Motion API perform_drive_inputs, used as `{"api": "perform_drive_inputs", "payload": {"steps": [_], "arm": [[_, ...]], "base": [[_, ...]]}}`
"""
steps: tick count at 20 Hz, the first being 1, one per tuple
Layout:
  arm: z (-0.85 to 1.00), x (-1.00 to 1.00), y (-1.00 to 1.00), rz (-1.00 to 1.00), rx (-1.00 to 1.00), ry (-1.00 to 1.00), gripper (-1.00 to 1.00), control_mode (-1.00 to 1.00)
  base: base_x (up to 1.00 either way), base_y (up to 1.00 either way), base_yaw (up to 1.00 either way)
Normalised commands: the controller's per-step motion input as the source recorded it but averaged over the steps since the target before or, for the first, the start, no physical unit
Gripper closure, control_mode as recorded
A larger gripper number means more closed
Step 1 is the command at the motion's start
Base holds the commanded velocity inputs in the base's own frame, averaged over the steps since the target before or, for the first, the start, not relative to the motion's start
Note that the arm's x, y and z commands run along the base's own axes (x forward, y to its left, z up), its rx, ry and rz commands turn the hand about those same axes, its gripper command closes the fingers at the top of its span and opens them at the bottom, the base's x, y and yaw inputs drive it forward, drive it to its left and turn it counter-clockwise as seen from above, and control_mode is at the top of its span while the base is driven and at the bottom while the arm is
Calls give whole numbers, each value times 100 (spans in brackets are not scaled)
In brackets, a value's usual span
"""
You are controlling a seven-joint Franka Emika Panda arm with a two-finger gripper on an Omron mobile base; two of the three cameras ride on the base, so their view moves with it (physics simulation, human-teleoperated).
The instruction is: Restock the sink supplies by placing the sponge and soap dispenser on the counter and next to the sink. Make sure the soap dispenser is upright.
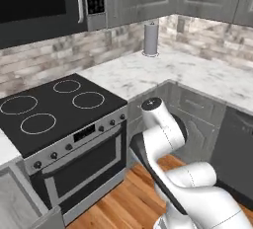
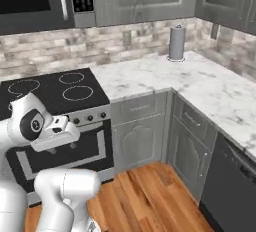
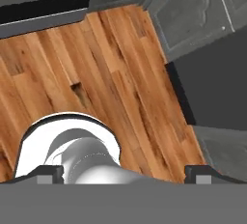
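White marble tabletop [image 2: 150, 78] right of black stovetop [image 2: 55, 92] carries grey canister [image 2: 176, 43] at backsplash; no sponge, soap dispenser or sink in sight. End effector [image 3: 124, 172] released, empty, aimed at wooden floor [image 3: 116, 73]. Judged: task not begun, both items left.

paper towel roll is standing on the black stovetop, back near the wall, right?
Not quite. The paper towel roll stands upright near the wall, but on the white marble counter, in the corner right of the stovetop. The right base view shows it clearly.
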Motion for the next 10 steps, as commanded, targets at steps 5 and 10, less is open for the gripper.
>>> {"api": "perform_drive_inputs", "payload": {"steps": [5, 10], "arm": [[0, 0, 0, 0, 0, 0, -100, 100], [0, 0, 0, 0, 0, 0, -100, 100]], "base": [[-6, 14, 91], [-3, 62, 71]]}}
